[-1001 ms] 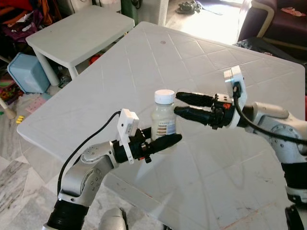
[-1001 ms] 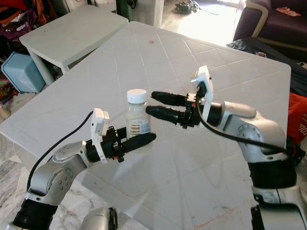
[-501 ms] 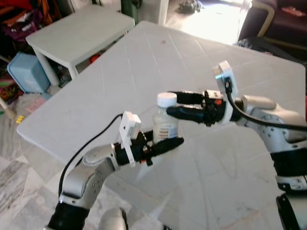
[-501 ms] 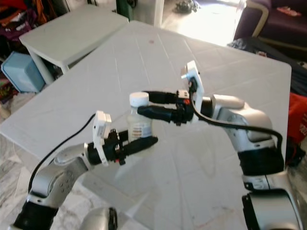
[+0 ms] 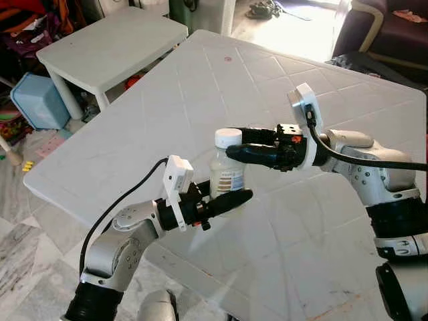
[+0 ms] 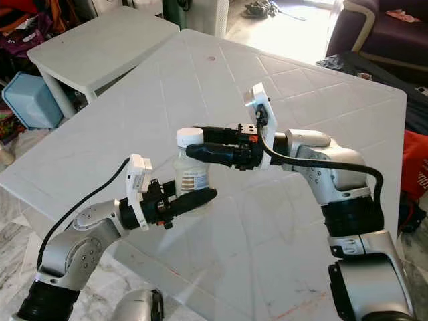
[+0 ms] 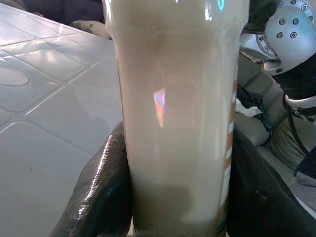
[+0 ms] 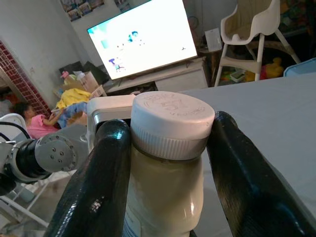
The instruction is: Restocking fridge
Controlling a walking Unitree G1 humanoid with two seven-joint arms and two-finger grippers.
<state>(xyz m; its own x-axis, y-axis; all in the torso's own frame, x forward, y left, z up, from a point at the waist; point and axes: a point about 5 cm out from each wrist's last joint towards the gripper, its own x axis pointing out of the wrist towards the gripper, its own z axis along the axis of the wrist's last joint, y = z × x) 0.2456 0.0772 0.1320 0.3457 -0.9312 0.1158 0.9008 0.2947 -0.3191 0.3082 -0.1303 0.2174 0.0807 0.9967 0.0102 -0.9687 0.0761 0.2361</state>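
Left arm rising from the lower left of the head view, elbow bent, left gripper [image 5: 224,198] at centre clamped on the bottle [image 5: 227,170] body, right arm reaching in from the right edge, right gripper [image 5: 234,142] fingers straddling the white cap [image 8: 172,124]

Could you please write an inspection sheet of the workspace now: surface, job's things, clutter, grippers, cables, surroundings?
Surface: big white table with a tile pattern, one small red mark near its far edge.
Job's things: bottle of pale liquid with white cap, upright, held above the table.
Clutter: nothing seen on the table.
Grippers: left gripper shut on the bottle's lower body; right gripper has a finger on either side of the cap.
Cables: black cable loops from the left wrist; another runs along the right arm.
Surroundings: small white side table, blue bin, dark sofa; the right wrist view shows a lit TV screen, a white high chair and a person sitting.
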